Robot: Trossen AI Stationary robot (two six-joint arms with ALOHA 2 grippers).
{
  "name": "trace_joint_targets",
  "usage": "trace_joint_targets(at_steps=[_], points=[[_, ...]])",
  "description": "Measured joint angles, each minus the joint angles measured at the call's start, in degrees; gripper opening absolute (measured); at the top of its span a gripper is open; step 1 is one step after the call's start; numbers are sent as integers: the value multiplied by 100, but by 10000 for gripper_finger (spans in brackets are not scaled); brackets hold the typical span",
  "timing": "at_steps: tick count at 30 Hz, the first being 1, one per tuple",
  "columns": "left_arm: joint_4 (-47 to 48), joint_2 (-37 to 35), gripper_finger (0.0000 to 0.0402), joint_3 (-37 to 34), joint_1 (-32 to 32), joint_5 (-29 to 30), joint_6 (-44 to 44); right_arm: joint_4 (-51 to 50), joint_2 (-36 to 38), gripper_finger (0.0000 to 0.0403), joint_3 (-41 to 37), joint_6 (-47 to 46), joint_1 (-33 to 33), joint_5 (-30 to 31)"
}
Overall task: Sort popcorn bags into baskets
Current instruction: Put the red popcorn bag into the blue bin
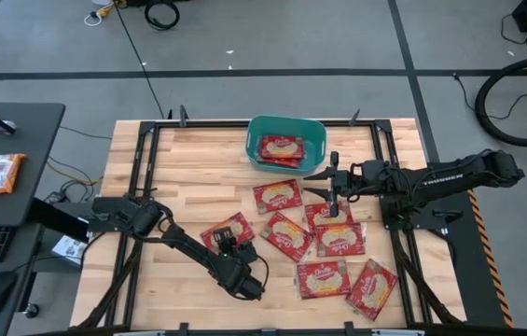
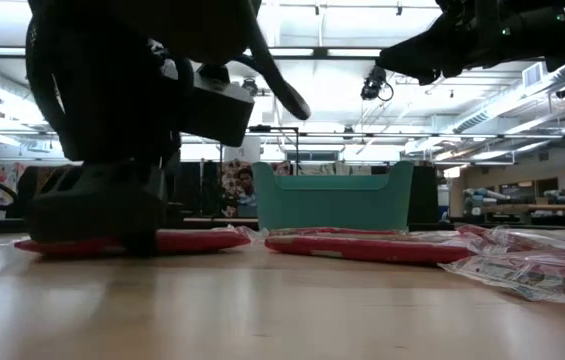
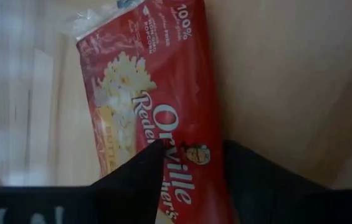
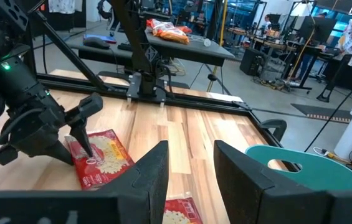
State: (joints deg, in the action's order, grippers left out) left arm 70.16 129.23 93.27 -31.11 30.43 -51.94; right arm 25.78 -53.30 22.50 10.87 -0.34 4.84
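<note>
Fingers of your left tool stand parted, straddling one edge of a popcorn bag lying flat on the desk. Expect it light, thin, floppy and slick, so pinch deep on that edge. Your right tool hovers open and empty near the teal basket, which holds two packets.

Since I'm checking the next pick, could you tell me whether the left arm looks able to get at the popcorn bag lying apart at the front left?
Probably yes. The left hand already stands over that popcorn bag, fingers open astride it in its wrist view, and nothing lies on top. The right hand waits near the basket.
</note>
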Motion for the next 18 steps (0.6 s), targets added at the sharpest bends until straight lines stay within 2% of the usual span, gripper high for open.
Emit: trace_joint_targets(at_steps=[3, 9, 13, 18], points=[[88, 11, 126, 0, 0, -85, 2, 0, 0, 132, 0, -2, 0, 0], [227, -9, 18, 0, 0, -107, 8, 2, 0, 132, 0, -2, 0, 0], [472, -134, 11, 0, 50, -190, 202, 6, 0, 132, 0, 0, 0, 0], [660, -644, 7, 4, 217, -148, 595, 22, 0, 132, 0, -2, 0, 0]])
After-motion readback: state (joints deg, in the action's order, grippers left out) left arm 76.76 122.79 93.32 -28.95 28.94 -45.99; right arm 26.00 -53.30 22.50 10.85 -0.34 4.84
